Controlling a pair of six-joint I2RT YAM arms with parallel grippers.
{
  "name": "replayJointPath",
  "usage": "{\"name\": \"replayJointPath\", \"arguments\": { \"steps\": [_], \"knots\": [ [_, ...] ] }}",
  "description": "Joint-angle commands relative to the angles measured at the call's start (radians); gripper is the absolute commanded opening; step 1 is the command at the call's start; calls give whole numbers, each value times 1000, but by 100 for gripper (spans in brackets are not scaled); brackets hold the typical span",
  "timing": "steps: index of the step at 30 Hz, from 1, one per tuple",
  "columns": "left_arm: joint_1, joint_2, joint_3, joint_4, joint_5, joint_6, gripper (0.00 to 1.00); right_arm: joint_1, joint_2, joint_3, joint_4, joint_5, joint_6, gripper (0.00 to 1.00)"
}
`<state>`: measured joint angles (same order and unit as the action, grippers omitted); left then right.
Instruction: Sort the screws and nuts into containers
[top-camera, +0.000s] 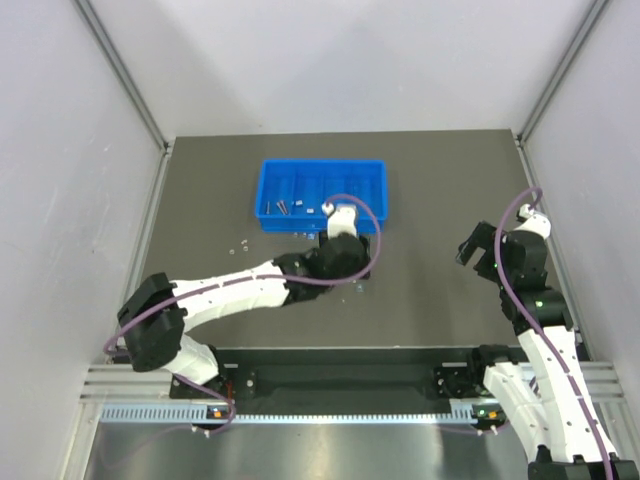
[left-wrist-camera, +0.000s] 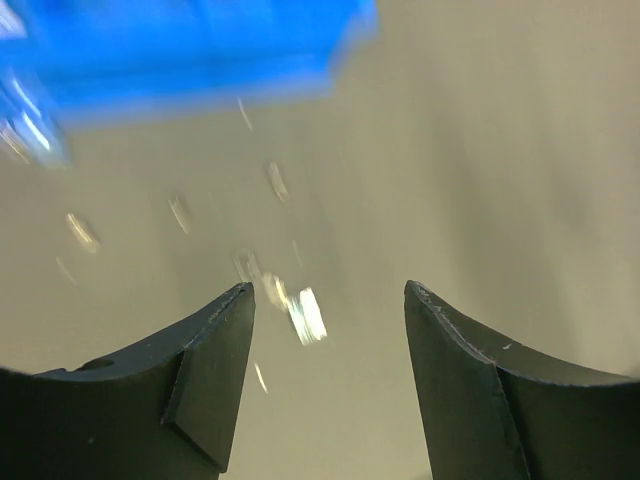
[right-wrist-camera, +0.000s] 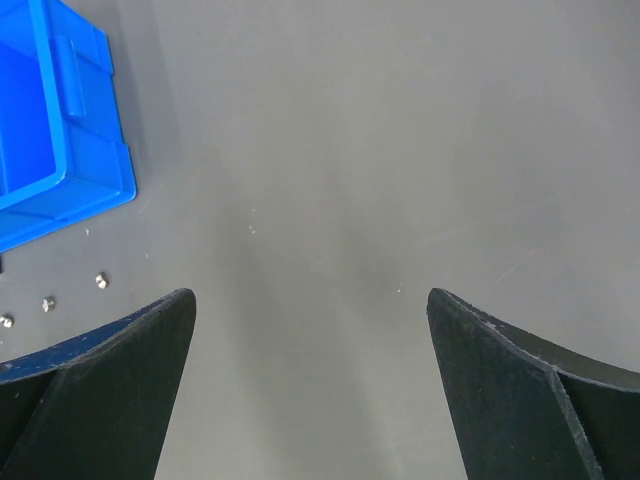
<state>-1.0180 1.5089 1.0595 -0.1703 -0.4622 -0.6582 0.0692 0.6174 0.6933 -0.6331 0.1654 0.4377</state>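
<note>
On the grey tabletop (top-camera: 440, 200) between white walls (top-camera: 350, 60), the tray (top-camera: 322, 163) lies far-centre, its screws (top-camera: 283, 208) seen only from above, the left claw (left-wrist-camera: 328, 290) open over blurred pieces (left-wrist-camera: 307, 314) and the right claw (right-wrist-camera: 312, 295) open over bare table.

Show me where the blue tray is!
In the top view, the blue tray sits toward the far side of the table, slightly left of the middle. The left hand is close to its near edge.

Dark table (top-camera: 450, 200), blue tray (top-camera: 365, 188), loose nuts (right-wrist-camera: 100, 280)
</note>
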Motion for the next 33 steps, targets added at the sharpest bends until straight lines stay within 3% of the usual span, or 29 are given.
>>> {"name": "replayJointPath", "arguments": {
  "steps": [1, 9, 18, 33],
  "knots": [
    [-66, -24, -93, -95, -76, -178, 66, 4, -11, -5, 44, -1, -7, 99],
    [-149, 72, -70, -127, -101, -256, 66, 6, -18, 0, 38, -12, -11, 100],
    [-191, 298, 95, -227, -234, -307, 67, 6, -45, 6, 23, 0, -4, 100],
    [-192, 410, 149, -233, -305, -347, 66, 6, -59, 23, 7, 8, -8, 100]
  ]
}}
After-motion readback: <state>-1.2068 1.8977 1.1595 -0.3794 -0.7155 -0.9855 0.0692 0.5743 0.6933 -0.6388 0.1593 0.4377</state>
